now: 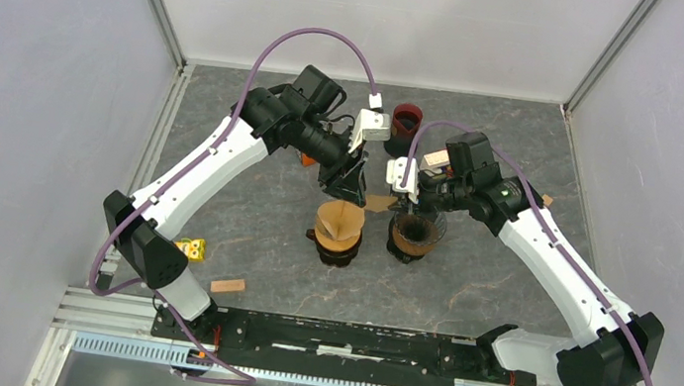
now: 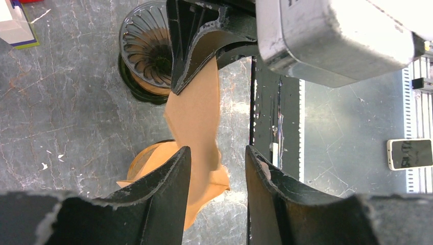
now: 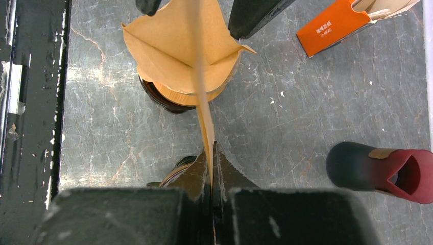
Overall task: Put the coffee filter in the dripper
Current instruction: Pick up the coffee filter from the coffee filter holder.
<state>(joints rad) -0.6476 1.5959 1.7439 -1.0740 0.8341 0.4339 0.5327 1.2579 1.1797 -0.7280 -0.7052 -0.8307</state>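
One coffee filter held aloft near empty dripper: edge pinched by shut right claw, straddled by half-open left claw. Filter best opened, then lowered centred.

You see a tan-brown paper coffee filter, a dark ribbed glass dripper, a grey white-veined stone tabletop, an orange cardboard box with white print, and a black-and-maroon cup.
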